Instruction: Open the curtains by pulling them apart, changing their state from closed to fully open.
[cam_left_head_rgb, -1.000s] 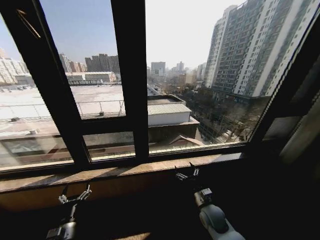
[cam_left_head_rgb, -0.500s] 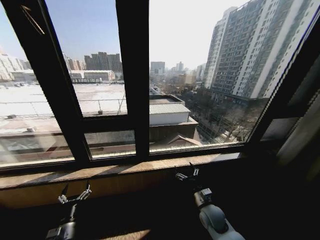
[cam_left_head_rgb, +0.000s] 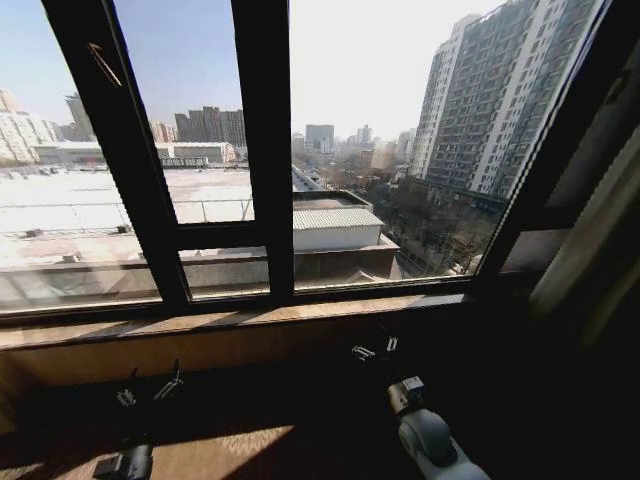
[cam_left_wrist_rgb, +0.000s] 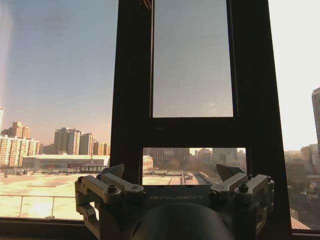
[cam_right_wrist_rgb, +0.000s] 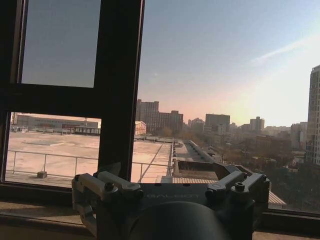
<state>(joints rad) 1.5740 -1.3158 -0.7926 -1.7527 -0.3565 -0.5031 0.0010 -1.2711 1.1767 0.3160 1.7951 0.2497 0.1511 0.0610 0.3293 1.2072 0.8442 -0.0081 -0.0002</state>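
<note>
so at this point we were basically parked in front of the window (cam_left_head_rgb: 330, 150), glass totally uncovered, rooftops and the tall apartment block outside in plain view. the curtains (cam_left_head_rgb: 585, 265) were bunched at the far right edge of the head view, a pale pleated strip tucked past the dark window frame (cam_left_head_rgb: 265, 150), w/ nothing hanging across the panes. couldn't see any panel on the left side, so no idea how that one sat. left gripper (cam_left_head_rgb: 148, 390) was low on our left, below the wooden sill (cam_left_head_rgb: 220, 325), jaws spread w/ nothing between them, and its wrist cam showed the fingers (cam_left_wrist_rgb: 112, 172) wide apart against the frame. right gripper (cam_left_head_rgb: 375, 350) was low near the middle, just under the sill, also splayed open and empty, same story in its wrist view (cam_right_wrist_rgb: 170, 187). imo the pulling part looked done or v close, at least on the right. if we were wrapping up, the smart thing would be to check the right panel had cleared the glass all the way, and if it needed more, grab a fold low on the fabric and drag it sideways, not downward, so nothing yanks on the rail. also keep both arms well off the sill and the glass while turning.
</note>
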